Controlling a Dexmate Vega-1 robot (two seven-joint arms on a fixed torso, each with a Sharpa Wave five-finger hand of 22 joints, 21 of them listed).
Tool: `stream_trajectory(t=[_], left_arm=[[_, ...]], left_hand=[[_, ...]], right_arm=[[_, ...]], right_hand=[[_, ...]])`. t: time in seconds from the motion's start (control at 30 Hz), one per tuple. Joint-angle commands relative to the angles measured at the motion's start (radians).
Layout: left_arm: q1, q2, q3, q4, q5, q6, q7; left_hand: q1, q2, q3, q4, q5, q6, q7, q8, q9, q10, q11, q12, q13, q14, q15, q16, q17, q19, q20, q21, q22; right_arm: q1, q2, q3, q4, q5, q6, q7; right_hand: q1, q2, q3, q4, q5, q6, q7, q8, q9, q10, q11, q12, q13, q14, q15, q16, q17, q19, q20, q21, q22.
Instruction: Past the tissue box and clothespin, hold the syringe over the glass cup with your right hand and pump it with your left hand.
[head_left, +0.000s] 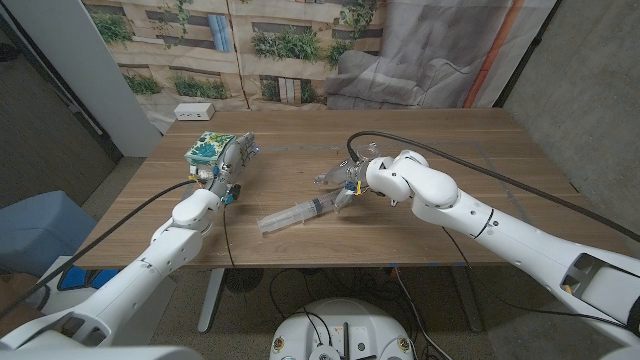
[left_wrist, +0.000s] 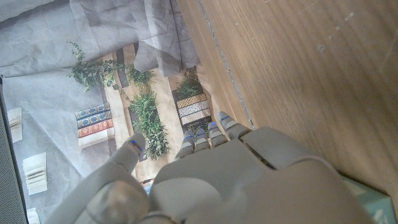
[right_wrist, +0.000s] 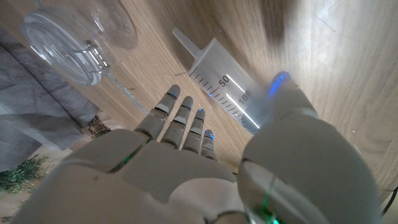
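The large clear plastic syringe (head_left: 300, 213) with black graduation marks lies flat near the middle of the wooden worktop (head_left: 440, 150), its long axis running from about eight o'clock, where the plunger end points, up toward two o'clock, where the nozzle end meets the robot's white right hand (head_left: 352, 181). In the right wrist view the translucent barrel (right_wrist: 227, 87) shows printed numbers 50 and 100 and a narrow tapered tip, and it lies just ahead of the right hand's fingers (right_wrist: 186, 121), which are stretched out and apart over the wood, with the thumb hanging above the barrel; I cannot tell whether any of them actually touches it, and nothing is clasped. A clear glass cup (right_wrist: 78, 37) stands upright just beyond the syringe tip, seen from the same wrist camera. Over at roughly ten o'clock on the worktop, well apart from the syringe, the white left hand (head_left: 232, 160) stands beside a tissue box with a green and blue patterned top (head_left: 208, 149); its fingers (left_wrist: 211, 134) are extended, slightly apart and holding nothing.
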Motion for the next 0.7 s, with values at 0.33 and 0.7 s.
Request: stream_trajectory(t=[0.33, 0.7], left_arm=[[0.019, 0.016, -0.003, -0.024, 0.001, 0.010, 0.003], [0.028, 0.020, -0.003, -0.034, 0.002, 0.013, 0.004]], left_hand=[[0.000, 0.081, 0.012, 0.002, -0.004, 0.006, 0.001, 0.000, 0.004, 0.004, 0.008, 0.000, 0.005, 0.009, 0.004, 0.001, 0.004, 0.011, -0.040, -0.005, 0.004], [-0.003, 0.079, 0.014, 0.004, -0.004, 0.007, 0.001, 0.000, 0.004, 0.008, 0.012, 0.001, 0.005, 0.014, 0.005, 0.002, 0.004, 0.025, -0.039, 0.000, 0.004]], right_arm=[[0.010, 0.013, -0.044, 0.066, -0.024, 0.007, -0.043], [0.020, 0.029, -0.061, 0.079, -0.045, 0.003, -0.032]], right_hand=[[0.029, 0.001, 0.002, 0.002, 0.000, 0.055, -0.026, 0.020, 0.002, 0.041, -0.008, 0.005, 0.001, 0.013, -0.004, -0.001, 0.004, 0.048, -0.006, 0.008, 0.001], [0.061, 0.014, -0.001, 0.006, 0.000, 0.130, -0.065, 0.044, 0.001, 0.117, -0.021, 0.016, 0.001, 0.085, -0.042, 0.026, 0.013, 0.111, -0.030, 0.013, 0.002]])
